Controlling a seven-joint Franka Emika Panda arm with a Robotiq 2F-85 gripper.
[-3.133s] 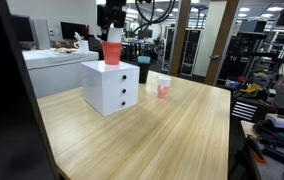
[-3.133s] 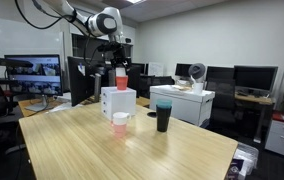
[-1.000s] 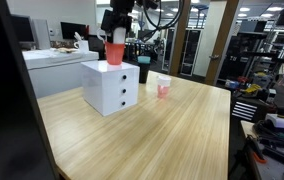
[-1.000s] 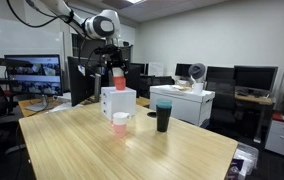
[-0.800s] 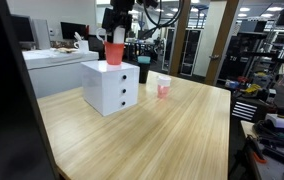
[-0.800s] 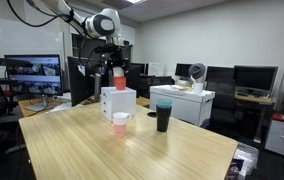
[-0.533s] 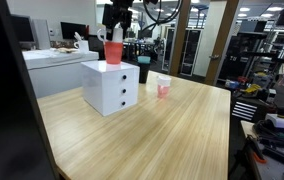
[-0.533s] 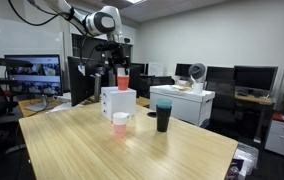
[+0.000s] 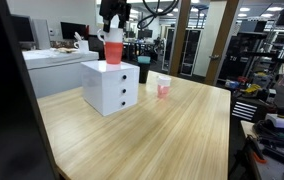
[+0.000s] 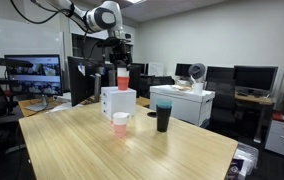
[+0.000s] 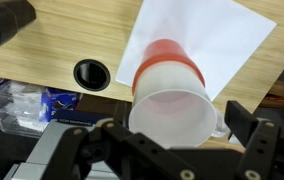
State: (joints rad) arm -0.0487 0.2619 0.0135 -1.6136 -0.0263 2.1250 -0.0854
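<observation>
The pincer [image 9: 113, 28] hangs spread wide just above the red cup [image 9: 113, 50], its fingers [image 11: 254, 130] on either side of the rim of the pale cup nested in it without touching it. The cup stands upright on top of the white drawer box [image 9: 110, 88] at the back of the counter [image 9: 172, 135]. I judge the cup placed and free, with nothing held; a small pink cup [image 9: 163, 88] stands apart on the counter

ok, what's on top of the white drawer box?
A red cup stands upright on the white drawer box, a pale translucent cup nested in it; the open gripper hangs above. The box top under the cup is covered.
</observation>
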